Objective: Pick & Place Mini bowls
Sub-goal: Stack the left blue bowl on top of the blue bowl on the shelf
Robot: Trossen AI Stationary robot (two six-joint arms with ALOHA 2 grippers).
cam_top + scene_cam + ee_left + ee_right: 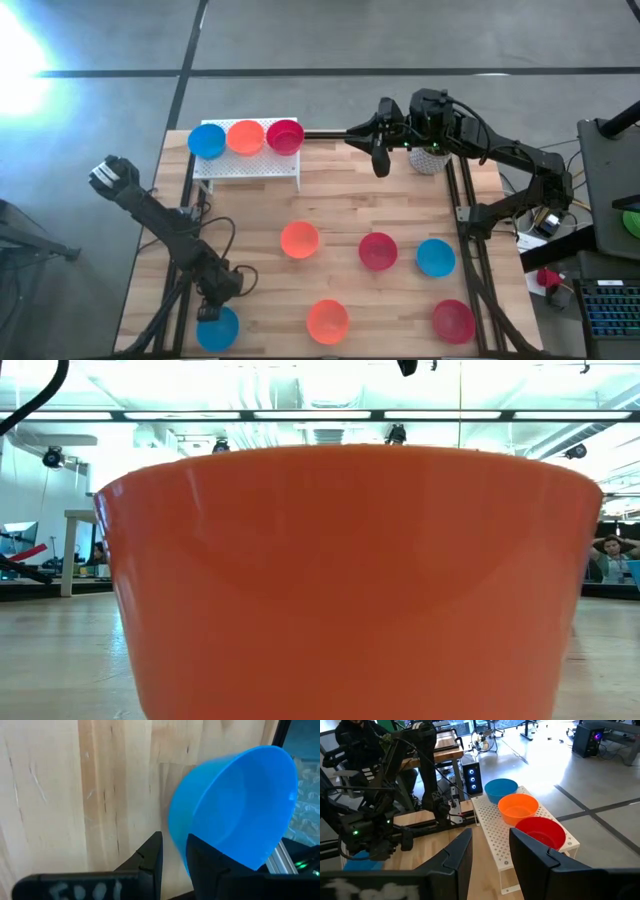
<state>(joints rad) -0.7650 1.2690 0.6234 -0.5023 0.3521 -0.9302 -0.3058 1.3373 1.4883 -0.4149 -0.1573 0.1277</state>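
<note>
- My left gripper part open at blue bowl [235, 805] rim, near table [260, 215] corner.
- Right gripper [490, 851] open, empty, hovering beside rack [495, 832] holding three bowls [519, 806].
- Five bowls [300, 240] loose mid-table.

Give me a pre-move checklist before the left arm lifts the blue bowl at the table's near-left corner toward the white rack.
1. Left gripper on the blue bowl: ok, its fingers straddle the bowl's wall.
2. Grip firmness: not ok yet; the fingers have not closed on the bowl.
3. Space on the white rack: not ok for its top, which a blue, an orange and a red bowl fill side by side.
4. Right gripper out of the way: not ok, it hangs empty and open just beside the rack's right end.
5. Path across the table: ok, the nearest loose orange bowl lies right of a straight line to the rack.
</note>
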